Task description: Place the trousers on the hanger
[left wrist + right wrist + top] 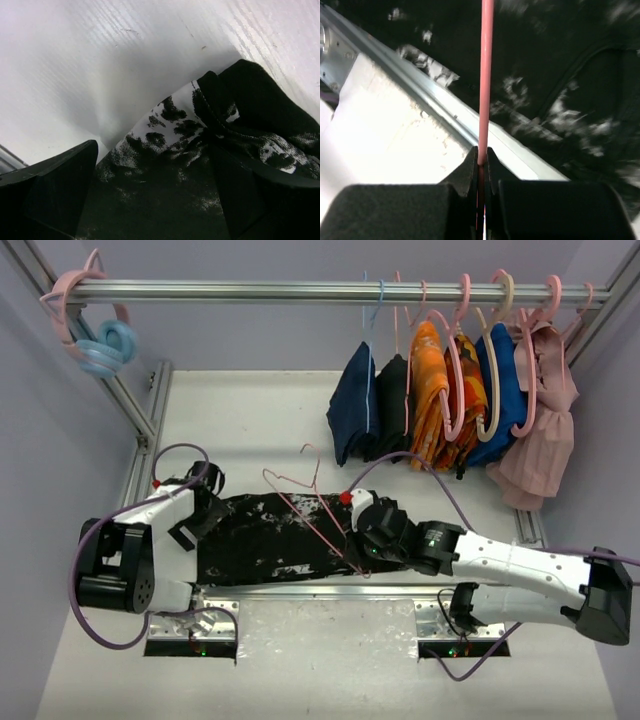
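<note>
Right hand [481, 167]: clenched on the thin pink wire of the hanger [485, 75], with the wire nipped right at the fingertips. The hanger runs from there up across the trousers [270, 535], its hook pointing toward the far side of the tabletop [260, 420]. The top view does not show whether any cloth passes through the frame or whether the wire only lies on top.

Left hand [160, 200]: released, fingers [55, 190] spread wide and low over the left end of the trousers, with patterned cloth bunched between them. Nothing is gripped.

The trousers lie flat along the near edge of the tabletop, just beside the metal rail [415, 82], between the two hands.

Risks, as judged:
- The pinch on the wire is shallow. A slim round wire could twist or slip out if the hanger is dragged against the cloth.
- If the left hand closes on a loose fold only, it may lift one layer and the rest will sag or slide.
- The cloth sits close to the rail, so a pull toward the arms could snag it or tip it over the edge.
- The thin hanger may flex, so the trousers could slide off one side.
</note>
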You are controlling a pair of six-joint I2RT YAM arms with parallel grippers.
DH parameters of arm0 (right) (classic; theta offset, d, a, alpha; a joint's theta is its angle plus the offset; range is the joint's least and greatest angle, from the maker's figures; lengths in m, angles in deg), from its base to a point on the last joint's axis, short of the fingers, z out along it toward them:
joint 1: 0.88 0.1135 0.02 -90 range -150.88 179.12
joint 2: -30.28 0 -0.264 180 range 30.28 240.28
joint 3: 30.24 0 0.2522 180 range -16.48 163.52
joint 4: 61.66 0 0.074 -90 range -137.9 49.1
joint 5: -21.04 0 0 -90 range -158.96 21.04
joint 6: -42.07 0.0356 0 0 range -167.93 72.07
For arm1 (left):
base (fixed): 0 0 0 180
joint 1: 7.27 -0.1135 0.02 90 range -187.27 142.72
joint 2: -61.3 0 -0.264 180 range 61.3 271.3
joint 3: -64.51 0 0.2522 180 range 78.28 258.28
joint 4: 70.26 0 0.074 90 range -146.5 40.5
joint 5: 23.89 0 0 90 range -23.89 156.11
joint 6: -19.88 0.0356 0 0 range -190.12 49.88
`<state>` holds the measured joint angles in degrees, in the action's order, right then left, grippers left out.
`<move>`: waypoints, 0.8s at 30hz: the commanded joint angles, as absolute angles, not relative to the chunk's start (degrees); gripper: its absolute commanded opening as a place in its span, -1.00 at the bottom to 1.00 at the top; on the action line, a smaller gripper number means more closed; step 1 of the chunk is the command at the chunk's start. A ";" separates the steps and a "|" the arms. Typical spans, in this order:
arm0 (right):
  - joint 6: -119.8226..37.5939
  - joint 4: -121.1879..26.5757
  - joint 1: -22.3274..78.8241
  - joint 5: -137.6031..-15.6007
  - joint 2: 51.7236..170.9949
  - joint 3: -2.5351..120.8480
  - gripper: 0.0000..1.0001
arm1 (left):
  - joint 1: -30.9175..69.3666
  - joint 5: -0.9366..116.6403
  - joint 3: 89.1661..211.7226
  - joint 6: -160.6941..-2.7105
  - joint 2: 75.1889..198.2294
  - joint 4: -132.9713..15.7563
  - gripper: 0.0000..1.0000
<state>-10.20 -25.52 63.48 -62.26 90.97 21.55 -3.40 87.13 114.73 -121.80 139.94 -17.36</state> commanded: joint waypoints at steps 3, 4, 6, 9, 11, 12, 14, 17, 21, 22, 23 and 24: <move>10.76 -47.84 77.37 -46.56 96.00 9.25 -1.00 | -3.26 82.24 107.05 -119.06 140.69 -29.41 0.67; 12.99 -49.00 79.41 -43.85 97.58 8.49 -1.00 | -3.23 81.87 106.76 -118.94 140.16 -29.89 0.60; 18.48 -48.90 82.78 -38.45 102.41 8.97 -1.00 | -3.23 81.14 105.92 -119.08 138.58 -30.49 0.54; 25.07 -44.49 85.51 -33.73 109.47 13.13 -1.00 | -3.23 79.80 104.66 -118.89 135.28 -31.49 0.48; 28.19 -41.46 86.42 -31.94 116.51 17.52 -1.00 | -3.23 78.20 103.61 -118.66 130.96 -32.05 0.43; 29.04 -41.05 86.48 -31.87 118.82 18.83 -1.00 | -3.23 77.64 103.16 -118.38 128.93 -32.33 0.39; 29.30 -41.18 86.41 -32.72 122.90 21.11 -1.00 | -3.23 77.05 102.71 -118.12 125.55 -32.08 0.31; 25.84 -41.22 85.36 -36.03 127.12 25.13 -1.00 | -3.23 77.17 103.05 -118.20 116.98 -30.08 0.18; 22.65 -42.47 80.45 -41.60 129.82 26.89 -1.00 | -3.16 77.52 103.63 -118.95 111.54 -28.74 -0.01; 21.39 -43.15 78.10 -43.85 130.33 26.36 -1.00 | -3.21 78.08 104.43 -119.44 110.73 -27.84 -0.17; 21.16 -43.17 76.60 -44.71 130.51 25.98 -1.00 | -3.18 78.14 104.79 -119.52 110.51 -27.70 -0.28; 20.74 -43.24 74.83 -45.19 130.67 25.28 -1.00 | -3.32 78.06 105.46 -119.51 110.44 -27.40 -0.46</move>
